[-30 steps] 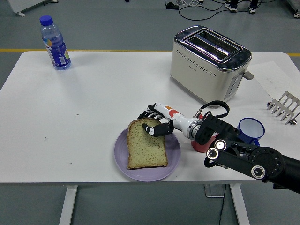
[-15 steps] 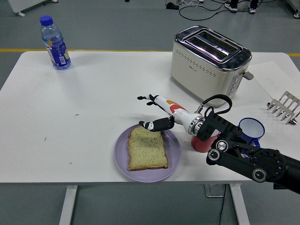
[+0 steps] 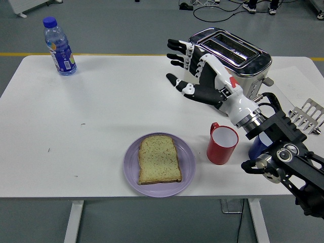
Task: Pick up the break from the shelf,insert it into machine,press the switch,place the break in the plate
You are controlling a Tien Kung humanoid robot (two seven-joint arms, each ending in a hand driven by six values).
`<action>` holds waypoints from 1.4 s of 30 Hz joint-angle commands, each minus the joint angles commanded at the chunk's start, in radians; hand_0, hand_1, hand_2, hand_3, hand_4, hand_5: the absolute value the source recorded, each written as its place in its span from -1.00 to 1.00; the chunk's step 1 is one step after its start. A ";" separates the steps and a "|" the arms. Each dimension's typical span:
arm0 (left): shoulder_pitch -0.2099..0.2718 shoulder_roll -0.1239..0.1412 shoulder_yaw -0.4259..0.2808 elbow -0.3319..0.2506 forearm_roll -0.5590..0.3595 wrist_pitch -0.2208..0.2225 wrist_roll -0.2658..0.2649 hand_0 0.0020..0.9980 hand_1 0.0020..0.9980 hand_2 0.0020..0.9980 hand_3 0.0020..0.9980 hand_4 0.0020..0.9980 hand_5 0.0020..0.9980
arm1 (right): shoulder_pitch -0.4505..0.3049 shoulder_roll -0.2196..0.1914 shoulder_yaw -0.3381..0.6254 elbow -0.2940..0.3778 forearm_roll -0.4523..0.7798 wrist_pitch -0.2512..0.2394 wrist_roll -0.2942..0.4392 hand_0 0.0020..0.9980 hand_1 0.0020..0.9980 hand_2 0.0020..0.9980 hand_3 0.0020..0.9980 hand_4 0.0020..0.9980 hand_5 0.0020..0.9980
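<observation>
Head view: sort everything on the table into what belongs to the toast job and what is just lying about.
Part of the job:
- bread slice, lying on the purple plate
- toaster
- metal rack
- right hand, open, raised beside the toaster

Just lying about:
- water bottle
- red mug
- blue cup, mostly hidden behind the arm

My right hand [image 3: 200, 76] is a white moulded shell with black jointed fingers [image 3: 177, 50] and an orange-red mark near the wrist. A silver ring joins it to my black forearm [image 3: 283, 152], which bears round silver-rimmed joints and a looping black cable.
</observation>
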 joint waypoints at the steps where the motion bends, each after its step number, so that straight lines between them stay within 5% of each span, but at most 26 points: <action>1: 0.000 0.000 -0.001 0.000 0.001 0.000 0.000 0.26 0.17 0.26 0.43 0.04 0.96 | -0.013 -0.002 0.034 0.002 0.039 -0.001 0.005 0.52 0.47 0.54 0.44 0.19 -0.65; 16: 0.014 0.000 -0.027 0.000 0.038 -0.003 0.006 0.26 0.17 0.26 0.43 0.04 0.96 | -0.323 0.007 0.499 -0.121 0.271 -0.017 0.024 0.49 0.43 0.49 0.41 0.11 -0.58; 28: 0.029 0.000 -0.063 0.000 0.089 -0.009 0.011 0.26 0.17 0.27 0.42 0.04 0.97 | -0.458 0.026 0.625 -0.201 0.321 -0.020 -0.065 0.49 0.41 0.49 0.40 0.07 -0.47; 42: 0.034 0.000 -0.074 0.000 0.111 -0.016 0.008 0.25 0.17 0.27 0.42 0.03 0.97 | -0.502 0.049 0.677 -0.217 0.308 -0.002 -0.088 0.47 0.37 0.46 0.38 0.06 -0.47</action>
